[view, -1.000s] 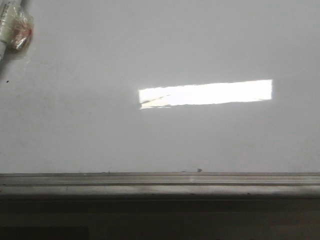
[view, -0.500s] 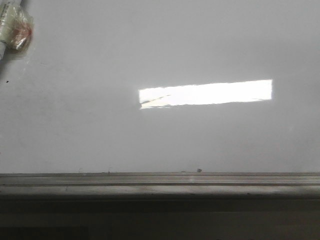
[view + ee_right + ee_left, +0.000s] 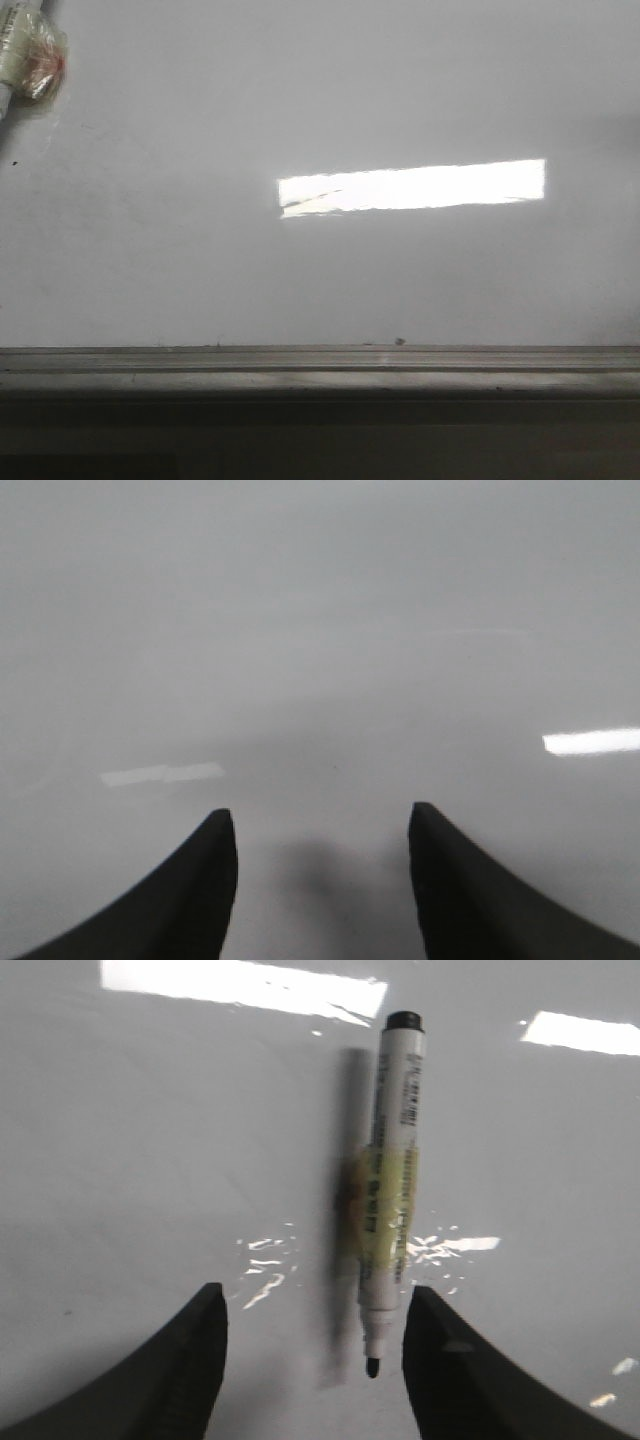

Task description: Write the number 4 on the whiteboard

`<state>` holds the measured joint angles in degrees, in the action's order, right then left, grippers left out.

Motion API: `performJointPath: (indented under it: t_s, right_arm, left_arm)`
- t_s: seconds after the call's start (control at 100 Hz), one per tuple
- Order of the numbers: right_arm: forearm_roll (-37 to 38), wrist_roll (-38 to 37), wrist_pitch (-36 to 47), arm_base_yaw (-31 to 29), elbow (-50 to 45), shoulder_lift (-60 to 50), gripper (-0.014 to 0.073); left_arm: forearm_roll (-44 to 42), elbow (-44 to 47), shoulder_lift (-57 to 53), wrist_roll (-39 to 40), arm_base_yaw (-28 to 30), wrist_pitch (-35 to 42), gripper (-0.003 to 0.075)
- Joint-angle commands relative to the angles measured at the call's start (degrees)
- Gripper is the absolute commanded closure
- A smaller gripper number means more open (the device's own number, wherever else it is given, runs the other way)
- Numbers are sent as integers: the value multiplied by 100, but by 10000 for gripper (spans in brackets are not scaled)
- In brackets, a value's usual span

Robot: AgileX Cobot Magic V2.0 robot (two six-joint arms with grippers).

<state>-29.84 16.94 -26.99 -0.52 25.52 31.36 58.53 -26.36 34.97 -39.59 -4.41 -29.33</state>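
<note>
Glossy smooth whiteboard (image 3: 320,110), dull grey metal rail (image 3: 320,365), glossy plastic marker (image 3: 392,1190), matt black fingers (image 3: 190,1360).

A marker (image 3: 388,1190) lies on the whiteboard (image 3: 320,270), at its far left corner

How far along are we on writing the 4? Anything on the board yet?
Nothing is written yet: the whiteboard shows only glare and tiny specks, no 4. The marker, uncapped, lies on the board ahead of the open fingers of the left gripper, not gripped. The right gripper is open and empty. Left: grasp the marker and write the figure.
</note>
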Motion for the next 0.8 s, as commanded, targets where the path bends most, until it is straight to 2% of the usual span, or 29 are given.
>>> performJointPath:
  t_s: [0.0,0.09,0.19,0.35,0.69,0.79]
  right_arm:
    - [-98,82,280,-22,224,63,219]
    - [-98,82,280,-22,224,63,219]
    - [-98,82,280,-22,224,63,219]
    - [-98,82,280,-22,224,63,219]
    - [-98,96,303,-22,224,63,219]
    - [-98,120,354,-22,224,63,219]
  left_arm:
    - [966,-210,281,-777,-189,138,333]
    - [1287,-252,562,-1233,-397,138,344]
    - [1287,-439,819,-1259,-627,174,344]
    - [890,-760,1296,-1271,-951,628,345]
    - [846,-846,1821,-1285,-970,746,347]
    - [846,-908,1910,-1285,-970,724,381]
